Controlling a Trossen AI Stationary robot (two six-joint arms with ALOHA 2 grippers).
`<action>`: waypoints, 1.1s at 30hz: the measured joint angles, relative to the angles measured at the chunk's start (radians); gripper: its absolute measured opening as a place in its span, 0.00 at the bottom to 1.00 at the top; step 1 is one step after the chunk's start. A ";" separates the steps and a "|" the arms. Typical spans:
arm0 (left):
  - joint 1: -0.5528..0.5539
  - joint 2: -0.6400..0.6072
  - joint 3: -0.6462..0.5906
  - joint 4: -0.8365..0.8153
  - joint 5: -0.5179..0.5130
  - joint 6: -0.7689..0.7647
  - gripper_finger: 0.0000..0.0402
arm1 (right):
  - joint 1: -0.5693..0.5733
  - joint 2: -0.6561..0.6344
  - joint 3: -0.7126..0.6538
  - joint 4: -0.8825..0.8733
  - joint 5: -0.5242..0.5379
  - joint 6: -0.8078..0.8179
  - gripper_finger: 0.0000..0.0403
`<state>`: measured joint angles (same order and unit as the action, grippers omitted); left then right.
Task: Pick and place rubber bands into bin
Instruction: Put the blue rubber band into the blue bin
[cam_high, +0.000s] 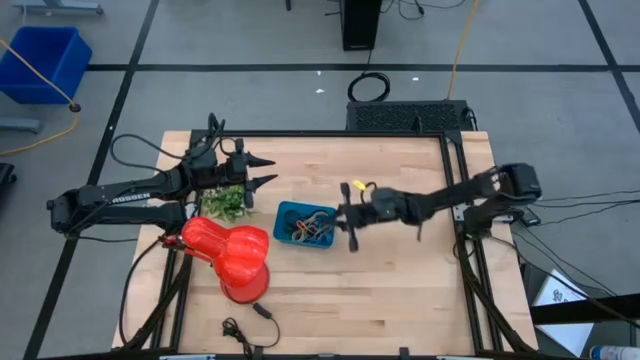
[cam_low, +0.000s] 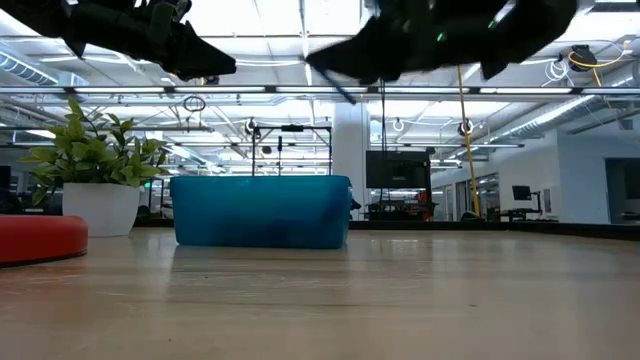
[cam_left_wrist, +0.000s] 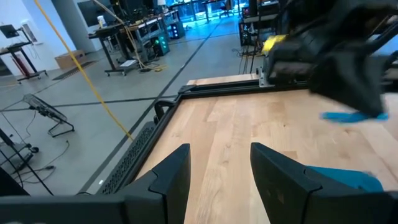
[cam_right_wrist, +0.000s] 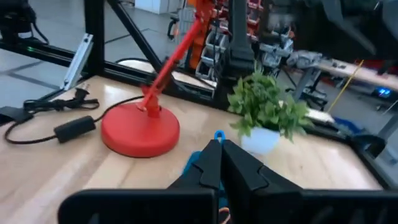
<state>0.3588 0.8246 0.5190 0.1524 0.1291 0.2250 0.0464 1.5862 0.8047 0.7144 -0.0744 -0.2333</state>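
right jaws together beside bin (cam_high: 305, 224) | left jaws apart near plant (cam_high: 226, 202)

- Shallow rectangular plastic bin (cam_high: 290, 212): teal-blue.
- Thin elastic rubber bands (cam_high: 312, 229) inside: orange, tan, black.
- Glossy plastic lamp (cam_high: 232, 255): red.
- Leafy potted plant (cam_high: 226, 201): green, white pot.
- Wooden bench (cam_high: 400, 280): pale, grained.
- Both arms: black.

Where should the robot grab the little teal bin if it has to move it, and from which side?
Take the bin by a long wall's rim, coming straight down from above. It is shallow and open-topped, so one finger can drop inside, one outside. The rubber bands lie low inside, and the plant and red lamp crowd its left side.
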 joint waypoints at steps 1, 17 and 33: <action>0.000 0.000 0.000 0.001 0.000 0.003 0.44 | -0.024 0.024 0.000 0.024 -0.024 0.013 0.00; 0.000 0.000 0.000 0.001 0.000 0.028 0.44 | -0.111 0.331 -0.001 0.201 -0.086 0.120 0.00; 0.000 0.000 0.000 0.000 0.000 0.029 0.44 | -0.110 0.331 0.000 0.194 -0.079 0.165 0.23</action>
<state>0.3586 0.8246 0.5190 0.1528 0.1287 0.2539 -0.0639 1.9176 0.8047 0.9085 -0.1532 -0.0686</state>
